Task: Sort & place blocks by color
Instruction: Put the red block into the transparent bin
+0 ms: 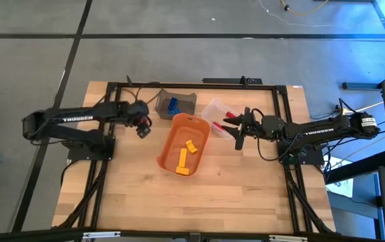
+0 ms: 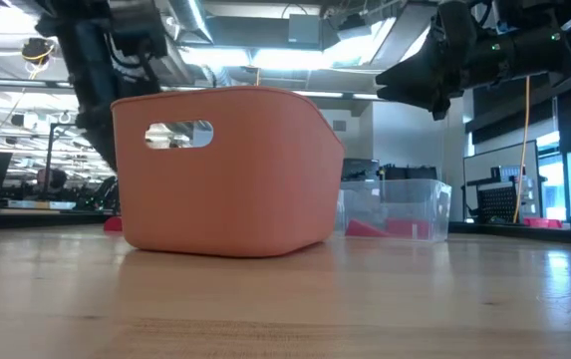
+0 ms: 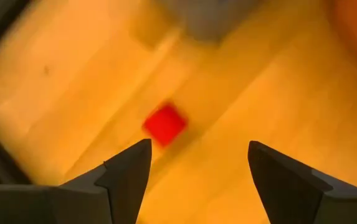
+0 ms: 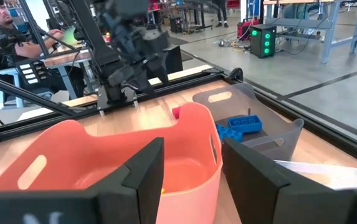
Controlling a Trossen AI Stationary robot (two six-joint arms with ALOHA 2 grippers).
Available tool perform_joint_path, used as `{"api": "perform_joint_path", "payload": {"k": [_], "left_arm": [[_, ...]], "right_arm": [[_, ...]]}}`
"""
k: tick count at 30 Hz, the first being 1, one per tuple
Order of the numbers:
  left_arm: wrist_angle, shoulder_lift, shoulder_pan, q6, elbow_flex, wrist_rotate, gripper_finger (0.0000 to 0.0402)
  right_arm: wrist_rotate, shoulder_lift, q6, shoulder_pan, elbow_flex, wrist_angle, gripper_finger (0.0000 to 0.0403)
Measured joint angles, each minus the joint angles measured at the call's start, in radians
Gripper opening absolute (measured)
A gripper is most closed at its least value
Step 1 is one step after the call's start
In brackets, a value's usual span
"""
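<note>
A small red block [image 3: 164, 123] lies flat on the bare wood, close to the orange tub [image 1: 185, 143]. My left gripper [image 3: 197, 146] hangs open above it and slants down, touching nothing. The tub holds yellow blocks [image 1: 187, 151]. Blue blocks [image 4: 240, 126] lie in the grey bin [image 1: 177, 102] at the far side. Red blocks [image 1: 231, 114] lie in the clear bin [image 1: 218, 115]. My right gripper [image 4: 192, 146] stays open and nearly level above the table, just right of the tub's rim, with nothing between its fingers.
The three bins stand close together in the far middle of the table, between the two arms. Black frame rails [image 1: 283, 128] run along the table's left, right and far sides. The near half of the wooden top [image 1: 199, 202] holds nothing.
</note>
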Motion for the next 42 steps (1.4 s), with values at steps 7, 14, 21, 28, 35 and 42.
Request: {"api": "perform_joint_path", "payload": {"k": [7, 14, 21, 28, 35, 42], "left_arm": [[-0.045, 0.101, 0.164, 0.255, 0.026, 0.177, 0.0259], [-0.031, 0.261, 0.193, 0.527, 0.029, 0.108, 0.0259], [0.009, 0.333, 0.156, 0.742, 0.029, -0.054, 0.0259], [0.066, 0.334, 0.162, 0.837, 0.029, 0.001, 0.0259], [0.087, 0.357, 0.203, 0.896, 0.03, 0.049, 0.0259], [0.092, 0.415, 0.23, 0.915, 0.03, 0.069, 0.0259]], "right_arm": [[-0.008, 0.0, 0.022, 0.0, 0.0, -0.01, 0.0163], [-0.01, 0.0, -0.001, 0.0, 0.0, -0.015, 0.0163], [-0.01, 0.0, -0.002, 0.0, 0.0, -0.017, 0.0163], [-0.01, 0.0, 0.001, 0.0, 0.0, -0.017, 0.0163], [-0.01, 0.0, 0.003, 0.0, 0.0, -0.017, 0.0163], [-0.01, 0.0, 0.003, 0.0, 0.0, -0.019, 0.0163]]}}
